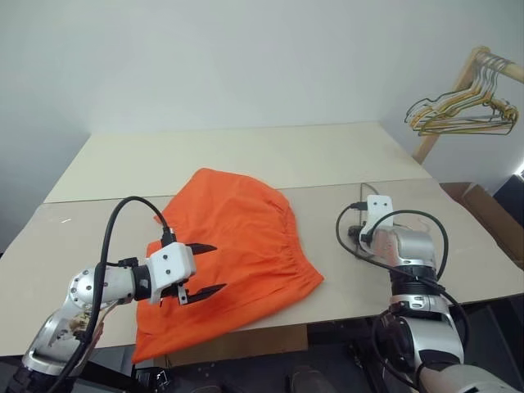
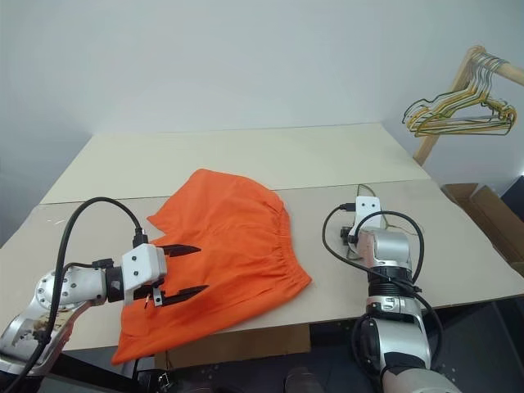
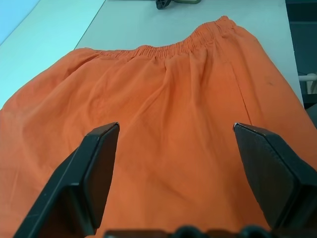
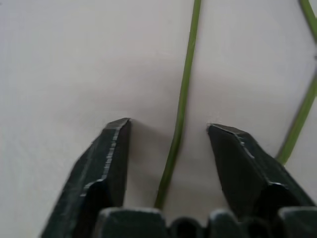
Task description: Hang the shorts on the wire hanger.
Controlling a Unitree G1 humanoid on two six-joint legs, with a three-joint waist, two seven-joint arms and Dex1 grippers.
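The shorts are spread flat on the counter, the elastic waistband turned toward the right arm. The left pincer is held above the orange fabric with its two black fingers wide apart, and nothing is gripped by it. The right pincer is lowered onto the counter to the right of the shorts. Its fingers are partly open, and a thin wire of the hanger passes between them, not yet clamped. The wire looks greenish in the wrist view.

The step in hand is judged to be the grasp of the hanger. The wire should be kept centred between the fingers, and the fingertips pressed down to the counter surface before they are closed, because such a thin wire can easily slip out from under them. A bunch of other hangers is seen on a wooden rack behind, well apart.
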